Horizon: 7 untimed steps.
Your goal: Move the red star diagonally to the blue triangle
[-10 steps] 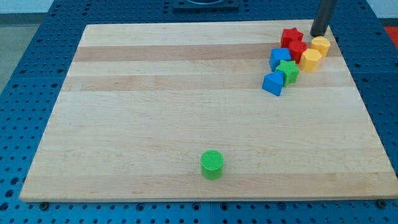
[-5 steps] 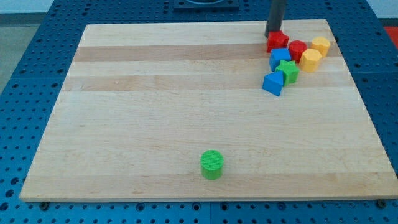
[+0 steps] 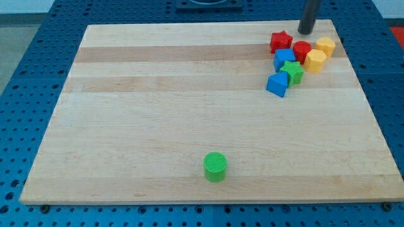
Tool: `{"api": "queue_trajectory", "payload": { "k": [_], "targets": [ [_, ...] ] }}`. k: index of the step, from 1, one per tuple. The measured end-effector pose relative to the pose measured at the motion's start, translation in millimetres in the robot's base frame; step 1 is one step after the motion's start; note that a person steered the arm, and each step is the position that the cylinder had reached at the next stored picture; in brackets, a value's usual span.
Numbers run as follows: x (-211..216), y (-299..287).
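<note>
Shifted rightward off the red star (image 3: pixel 281 41), my tip (image 3: pixel 306 32) holds nothing, standing apart at its upper right, while the star lies near the blue cube (image 3: pixel 276 84).

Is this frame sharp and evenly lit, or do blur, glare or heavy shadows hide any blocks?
Camera view: lighting is even and soft, no glare on the wooden board; shadows are faint. The red star and blue triangle read crisp. My tip, up and to the right of the star, looks slightly soft; the rod is cropped at the view's top.

star (image 3: pixel 281 41) left of cluster, end effector (image 3: pixel 306 32) above-right
</note>
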<state>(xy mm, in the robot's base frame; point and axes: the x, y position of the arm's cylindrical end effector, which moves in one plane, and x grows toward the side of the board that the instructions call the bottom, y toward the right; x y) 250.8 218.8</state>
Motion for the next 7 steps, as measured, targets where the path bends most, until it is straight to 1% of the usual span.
{"api": "queue_trajectory", "payload": {
  "k": [1,3,7],
  "targets": [
    [18.5,-5.0],
    [19.7,-15.9],
    [19.6,-95.4]
  ]
}}
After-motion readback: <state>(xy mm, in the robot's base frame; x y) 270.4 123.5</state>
